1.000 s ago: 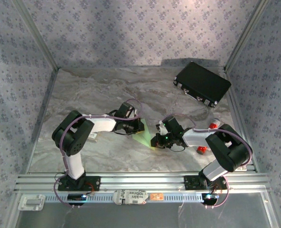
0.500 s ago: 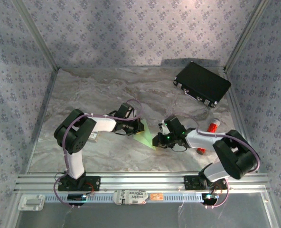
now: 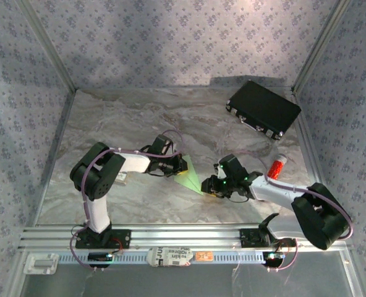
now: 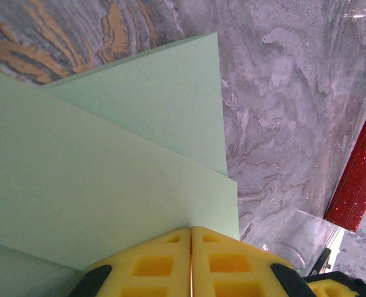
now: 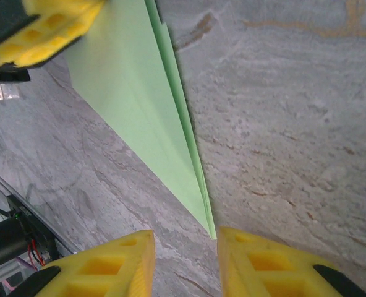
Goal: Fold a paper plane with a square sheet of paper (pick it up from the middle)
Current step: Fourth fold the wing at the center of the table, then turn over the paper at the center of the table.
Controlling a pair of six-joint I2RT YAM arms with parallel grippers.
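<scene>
The square sheet of paper (image 3: 190, 179) is pale green and folded into a narrow, layered pointed dart, lying mid-table. My left gripper (image 3: 179, 166) is shut on its wide end; in the left wrist view the yellow fingertips (image 4: 164, 247) meet on the paper (image 4: 109, 167). My right gripper (image 3: 211, 186) stands open just past the pointed tip. In the right wrist view the tip of the paper (image 5: 133, 99) ends just short of the gap of the right gripper (image 5: 186, 242), close beside the right finger and held by neither. The left gripper's yellow fingers (image 5: 47, 31) show at the far end.
A black case (image 3: 263, 109) lies at the back right. A small red cylinder (image 3: 276, 167) rests near the right arm, seen also as a red cylinder (image 4: 359, 179) in the left wrist view. Metal frame posts bound the marble table (image 3: 121, 124); a rail (image 3: 183, 235) runs along the near edge.
My right gripper has opened and let go of the paper's tip, and the right arm has swung lower and to the right. The left gripper has stayed shut on the paper.
</scene>
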